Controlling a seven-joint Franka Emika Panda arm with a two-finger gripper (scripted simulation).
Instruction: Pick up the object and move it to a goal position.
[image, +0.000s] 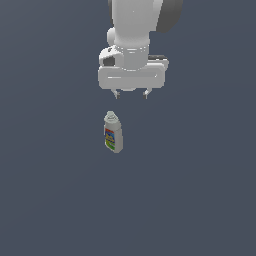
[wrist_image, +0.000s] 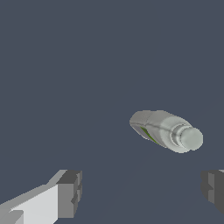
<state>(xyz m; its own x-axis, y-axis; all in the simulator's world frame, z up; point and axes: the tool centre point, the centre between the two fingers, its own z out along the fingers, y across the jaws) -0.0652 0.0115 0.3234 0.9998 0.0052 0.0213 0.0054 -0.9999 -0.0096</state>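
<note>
The object, a small off-white bottle (image: 113, 132) with a narrow neck, a cap and a colourful label, stands upright on the dark grey floor in the exterior view. In the wrist view the bottle (wrist_image: 165, 130) shows from above, cap towards the camera. My gripper (image: 131, 94) hangs above and slightly behind the bottle, a little toward the exterior view's right. It is open and empty. In the wrist view the gripper (wrist_image: 142, 190) shows two grey fingertips (wrist_image: 70, 193) wide apart, with the bottle apart from them.
The flat dark grey floor (image: 200, 190) fills both views. The white arm and hand (image: 132, 45) rise out of the top of the exterior view. No goal marker shows.
</note>
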